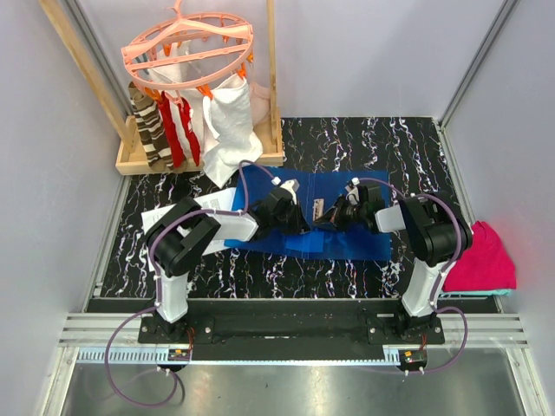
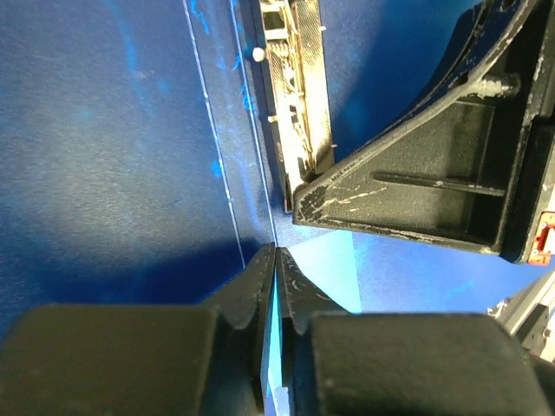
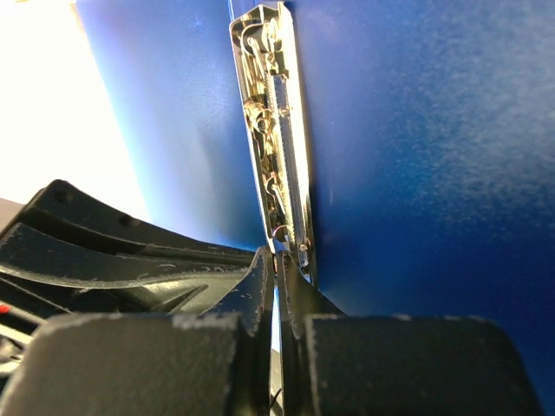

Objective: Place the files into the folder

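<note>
The folder (image 1: 364, 238) lies open on the desk (image 1: 408, 147), but the papers (image 1: 159, 216) remain outside, to its left. The left hand (image 2: 276, 253) pinches its flap, and the right hand (image 3: 277, 257) is closed beside the clip (image 3: 277, 130).

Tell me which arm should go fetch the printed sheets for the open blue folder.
Left, probably. The files lie left of the folder, on the left gripper's side; the right gripper would need to cross the whole folder to reach them.

Right claw (image 3: 277, 276) closed near blue folder's middle, just touching metal clip (image 3: 279, 130) near end.
</note>
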`<state>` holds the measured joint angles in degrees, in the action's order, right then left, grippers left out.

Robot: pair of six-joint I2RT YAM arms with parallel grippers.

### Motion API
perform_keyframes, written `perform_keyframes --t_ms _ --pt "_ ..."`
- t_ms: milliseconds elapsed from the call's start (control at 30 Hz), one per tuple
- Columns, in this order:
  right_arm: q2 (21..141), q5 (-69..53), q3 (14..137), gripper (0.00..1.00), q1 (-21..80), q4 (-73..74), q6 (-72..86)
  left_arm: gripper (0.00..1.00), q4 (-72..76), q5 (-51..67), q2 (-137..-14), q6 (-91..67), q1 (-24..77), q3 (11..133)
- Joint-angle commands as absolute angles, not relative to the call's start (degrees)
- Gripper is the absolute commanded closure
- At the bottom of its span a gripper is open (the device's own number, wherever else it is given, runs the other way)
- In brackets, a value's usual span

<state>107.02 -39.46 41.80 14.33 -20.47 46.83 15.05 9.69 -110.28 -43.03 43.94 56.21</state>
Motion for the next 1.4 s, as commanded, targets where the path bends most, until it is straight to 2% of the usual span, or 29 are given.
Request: perform_keyframes --t_ms 0,200,333,433,500,600,800,1033,1167,1267,1300,1333,1367 --pt "109.69 -40.34 39.82 1.00 14.94 -26.26 50.27 0.90 14.76 13.27 -109.16 -43.50 44.03 55.55" --pt "110.48 -41.75 38.23 1.00 15.03 -29.45 53.17 0.93 20.65 16.35 -114.87 -48.68 44.21 53.88" --pt "111.44 -39.12 37.79 1.00 14.94 -23.94 50.72 1.00 15.49 10.39 -116.63 -50.97 43.51 52.57" --pt "111.62 -33.42 38.84 1.00 14.94 -14.36 47.83 1.00 12.41 7.66 -116.98 -52.03 42.63 51.42" --pt "109.96 -23.94 39.64 1.00 15.12 -5.85 45.71 1.00 11.60 6.51 -116.28 -52.73 42.45 50.63" --pt "110.30 -15.92 40.08 1.00 15.12 -1.77 45.44 1.00 12.13 3.61 -114.44 -54.31 42.54 47.64" --pt "113.29 -10.90 39.99 1.00 16.08 -0.36 45.80 1.00 10.81 -1.93 -112.15 -55.28 42.45 44.91" --pt "109.26 3.50 45.35 1.00 22.49 13.80 44.73 1.00 6.60 -5.62 -111.27 -55.20 42.54 46.31" --pt "110.04 0.18 45.79 1.00 22.32 11.18 41.94 1.00 5.80 -7.12 -108.03 -49.78 42.89 47.10" --pt "104.52 -9.90 43.96 1.00 22.32 0.67 39.48 1.00 4.14 -4.06 -105.31 -44.85 43.86 50.18" --pt "103.28 -11.76 44.21 1.00 22.32 -1.99 40.16 0.96 3.70 -1.26 -103.99 -44.13 43.94 50.71" --pt "102.23 -15.95 44.73 1.00 22.32 -2.89 40.08 0.80 4.56 -0.27 -102.58 -43.43 43.86 50.28" --pt "102.04 -17.91 45.26 1.00 22.32 -4.99 40.69 0.69 5.53 2.35 -100.92 -41.59 43.86 49.66"
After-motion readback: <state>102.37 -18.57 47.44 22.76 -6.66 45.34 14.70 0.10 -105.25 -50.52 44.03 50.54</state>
